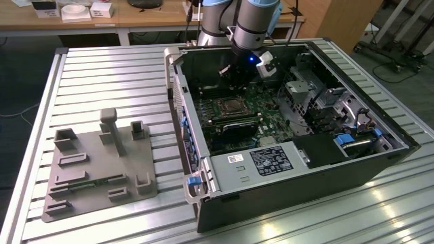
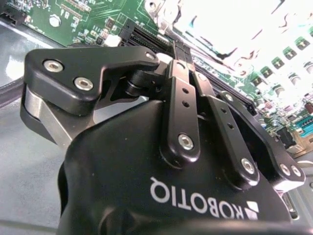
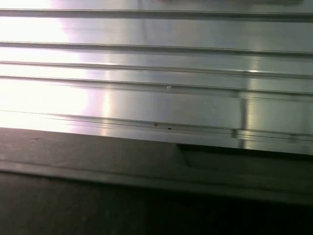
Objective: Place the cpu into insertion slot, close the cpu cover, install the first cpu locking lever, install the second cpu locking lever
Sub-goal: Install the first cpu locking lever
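In the exterior view my gripper (image 1: 229, 71) hangs inside the open computer case, over the far end of the green motherboard (image 1: 261, 99). It is a little beyond the insertion slot (image 1: 230, 107), a square socket with a silvery metal frame around a darker middle. From here I cannot tell whether the cpu lies in the slot or how the cpu cover stands. In the second wrist view the gripper (image 2: 178, 51) has its black fingers (image 2: 182, 88) drawn together above the board (image 2: 73, 19). Nothing is visible between them.
The black case (image 1: 291, 203) stands on a slatted aluminium table (image 1: 101, 76). A grey power supply box (image 1: 261, 160) fills the case's near end, with drive cages (image 1: 318, 96) toward the exterior view's right. A grey fixture plate (image 1: 95, 168) with upright posts lies at the exterior view's left.
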Robot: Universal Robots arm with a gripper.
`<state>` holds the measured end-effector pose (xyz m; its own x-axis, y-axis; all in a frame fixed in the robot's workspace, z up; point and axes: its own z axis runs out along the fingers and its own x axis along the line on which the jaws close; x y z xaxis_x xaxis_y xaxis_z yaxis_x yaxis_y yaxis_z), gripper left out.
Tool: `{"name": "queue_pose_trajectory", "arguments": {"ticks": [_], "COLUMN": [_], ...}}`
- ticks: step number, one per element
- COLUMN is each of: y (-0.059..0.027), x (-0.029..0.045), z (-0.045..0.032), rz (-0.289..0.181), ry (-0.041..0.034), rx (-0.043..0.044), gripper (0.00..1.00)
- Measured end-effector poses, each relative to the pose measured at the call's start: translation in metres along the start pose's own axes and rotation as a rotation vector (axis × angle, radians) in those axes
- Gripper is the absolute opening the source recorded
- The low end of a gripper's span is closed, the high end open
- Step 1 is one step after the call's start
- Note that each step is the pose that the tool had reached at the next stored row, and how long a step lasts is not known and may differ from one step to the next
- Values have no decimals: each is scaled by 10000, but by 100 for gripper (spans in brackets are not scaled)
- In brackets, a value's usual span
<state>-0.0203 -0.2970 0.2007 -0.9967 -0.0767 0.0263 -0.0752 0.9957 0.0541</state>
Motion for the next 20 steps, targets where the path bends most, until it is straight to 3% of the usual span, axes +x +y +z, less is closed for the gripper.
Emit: {"name": "queue_pose_trajectory", "arguments": {"ticks": [4,10,20], "y": [0,0,-13], "x": [0,0,1], "z": [1,1,6], "rz": [1,5,6], "ry": [2,14,15], "rx": [51,201,213], "gripper": [11,11,11]}}
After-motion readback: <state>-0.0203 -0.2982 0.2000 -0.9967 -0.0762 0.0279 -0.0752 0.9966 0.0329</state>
